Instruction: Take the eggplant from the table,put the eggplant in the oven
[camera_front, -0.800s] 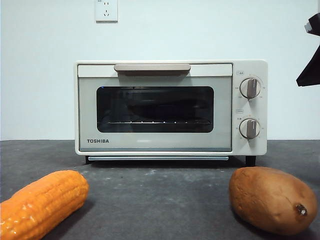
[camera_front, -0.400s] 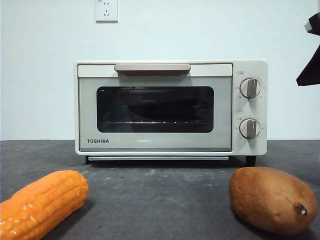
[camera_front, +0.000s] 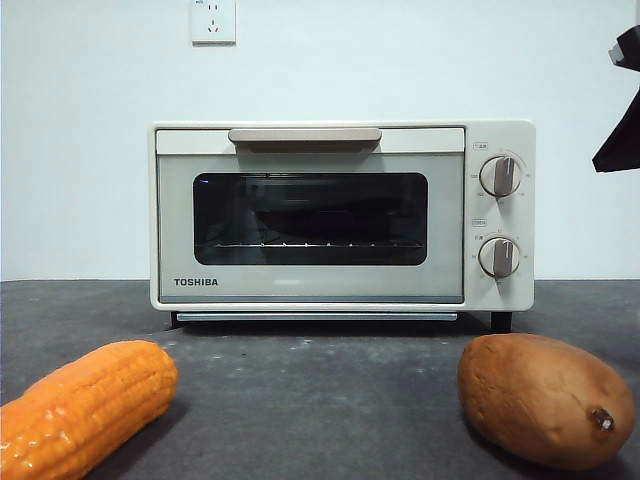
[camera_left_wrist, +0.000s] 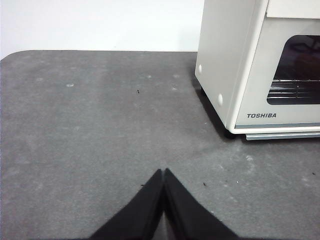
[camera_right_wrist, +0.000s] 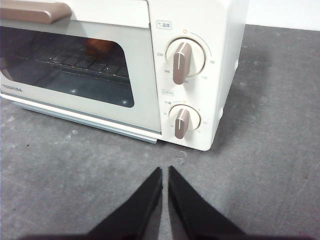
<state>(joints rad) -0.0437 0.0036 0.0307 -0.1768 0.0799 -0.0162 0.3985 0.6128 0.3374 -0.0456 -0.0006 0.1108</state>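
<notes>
Eggplant is hard to make out; only a dim dark shape shows behind the shut door of the oven (camera_front: 340, 215) on the table (camera_front: 320, 400). Corn (camera_front: 80, 405) and potato (camera_front: 545, 398) lie in front. Left gripper (camera_left_wrist: 164, 172) and right gripper (camera_right_wrist: 165, 171) hover, jaws together

The corn (camera_front: 85, 405) runs off the front view's lower left corner, and a black arm tip (camera_front: 622, 110) is cut by its right edge. Behind the oven (camera_front: 310, 290) door's dark glass, whatever lies on the rack cannot be made out.
</notes>
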